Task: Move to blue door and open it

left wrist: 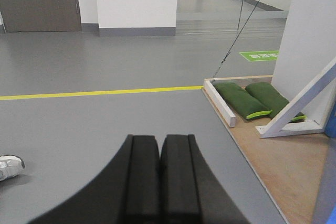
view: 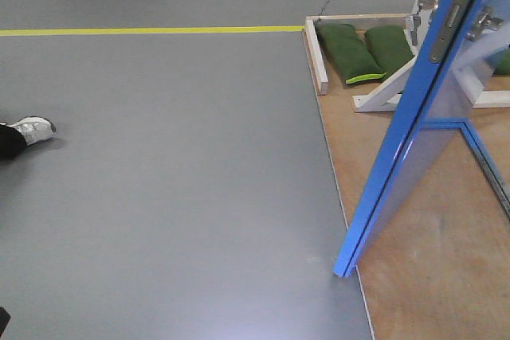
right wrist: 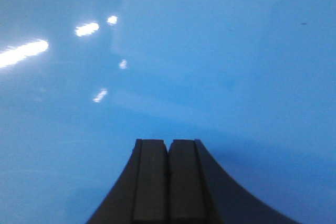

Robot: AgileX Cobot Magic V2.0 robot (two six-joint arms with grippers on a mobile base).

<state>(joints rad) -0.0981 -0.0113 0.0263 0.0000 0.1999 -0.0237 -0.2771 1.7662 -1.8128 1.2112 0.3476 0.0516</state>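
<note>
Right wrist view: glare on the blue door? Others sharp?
Right wrist: bright specular streaks upper left on the blue door, shut right pincer in focus. Front view: slightly soft, pale sheen on the floor at the bottom edge. Left wrist: evenly lit, sharp.

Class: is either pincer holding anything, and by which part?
Nothing is held. The left pincer and right pincer are shut empty; the right faces the blue door.

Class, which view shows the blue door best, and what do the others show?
The front view: the door appears from floor to latch plate. The right wrist view shows only glossy blue behind the right gripper; the left wrist view, a blue sliver at its right edge.
</note>
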